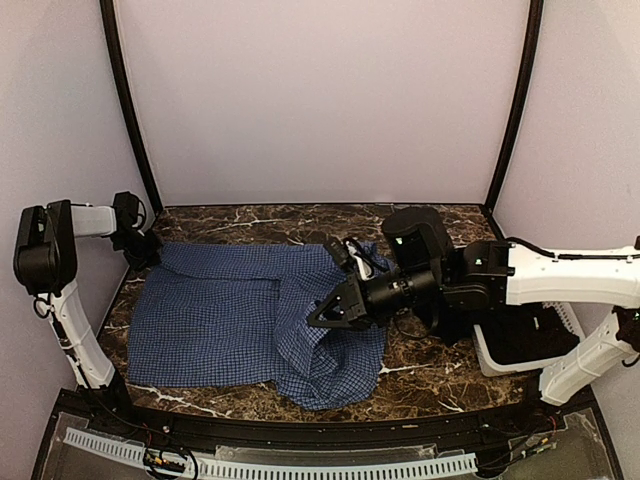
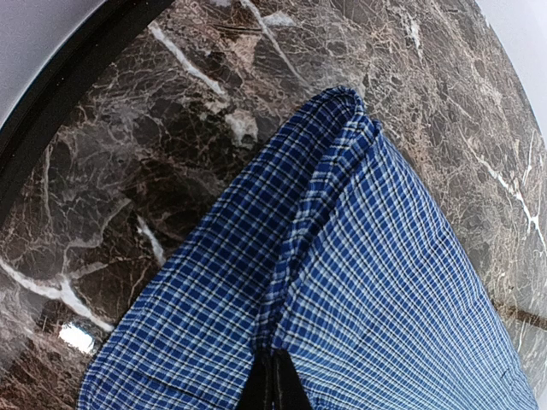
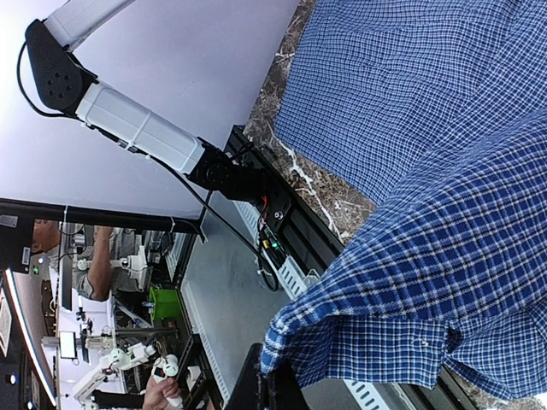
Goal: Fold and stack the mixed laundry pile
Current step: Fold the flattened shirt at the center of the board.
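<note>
**Blue-checked shirt pinched at two points by both claws**

Blue-and-white check covers the left and middle of the dark marble bench [image 1: 440, 385] in the top view. The shirt [image 1: 210, 320] lies flat toward the left edge and bunches into raised folds nearer the middle. The left claw [image 1: 142, 255] sits at the shirt's corner near the bench's far left corner. The right claw [image 1: 320, 315] meets the rumpled part at mid-bench, where the cloth rises to it. Only this view shows the white basket [image 1: 492, 362] at the right edge, under the right arm. Its inside looks dark, and I cannot tell what is in it.

From the left wrist, the left claw [image 2: 272, 367] shows clenched, fingers together on a ridge of the shirt [image 2: 376, 256]. The fold runs away from it in a narrow pleat. Bare marble [image 2: 162, 162] lies on either side. This pinch cannot be made out from above.

From the right wrist, the right claw [image 3: 269, 380] is likewise clenched, grasping an edge of the shirt [image 3: 444, 248]. That edge hangs lifted off the bench, while the rest lies flat beyond it. This camera takes in the left arm [image 3: 137, 128] rising from the bench's near edge, and alone shows a room behind it where people stand at equipment.
</note>
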`<state>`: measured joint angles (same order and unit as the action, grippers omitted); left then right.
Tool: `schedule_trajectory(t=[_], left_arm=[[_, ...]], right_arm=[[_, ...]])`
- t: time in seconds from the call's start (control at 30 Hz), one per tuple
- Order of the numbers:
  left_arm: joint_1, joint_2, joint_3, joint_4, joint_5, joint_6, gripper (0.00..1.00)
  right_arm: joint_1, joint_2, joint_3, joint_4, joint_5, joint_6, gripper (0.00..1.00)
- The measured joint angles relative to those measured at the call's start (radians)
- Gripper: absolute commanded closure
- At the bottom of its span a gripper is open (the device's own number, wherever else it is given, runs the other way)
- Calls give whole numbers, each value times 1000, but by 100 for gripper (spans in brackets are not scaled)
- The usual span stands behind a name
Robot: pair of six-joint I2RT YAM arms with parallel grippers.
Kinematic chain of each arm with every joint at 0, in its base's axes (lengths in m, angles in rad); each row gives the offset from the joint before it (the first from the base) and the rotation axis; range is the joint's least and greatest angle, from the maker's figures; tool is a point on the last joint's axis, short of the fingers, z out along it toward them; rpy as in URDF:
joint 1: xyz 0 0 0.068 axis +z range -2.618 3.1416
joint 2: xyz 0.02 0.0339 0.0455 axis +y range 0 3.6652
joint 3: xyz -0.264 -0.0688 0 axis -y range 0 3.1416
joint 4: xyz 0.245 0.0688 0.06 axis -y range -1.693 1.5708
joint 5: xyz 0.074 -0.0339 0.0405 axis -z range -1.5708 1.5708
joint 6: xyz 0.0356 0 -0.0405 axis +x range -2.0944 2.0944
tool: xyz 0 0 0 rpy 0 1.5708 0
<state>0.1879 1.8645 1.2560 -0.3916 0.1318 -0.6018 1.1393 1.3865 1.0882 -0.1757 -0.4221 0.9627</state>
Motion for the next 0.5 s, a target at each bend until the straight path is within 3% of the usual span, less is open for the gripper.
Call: schedule_trajectory(t=[0.5], left_arm=[[0,1,0,-1,-13,0,100]], right_arm=[[32,9,146,-30,-4,-23,100]])
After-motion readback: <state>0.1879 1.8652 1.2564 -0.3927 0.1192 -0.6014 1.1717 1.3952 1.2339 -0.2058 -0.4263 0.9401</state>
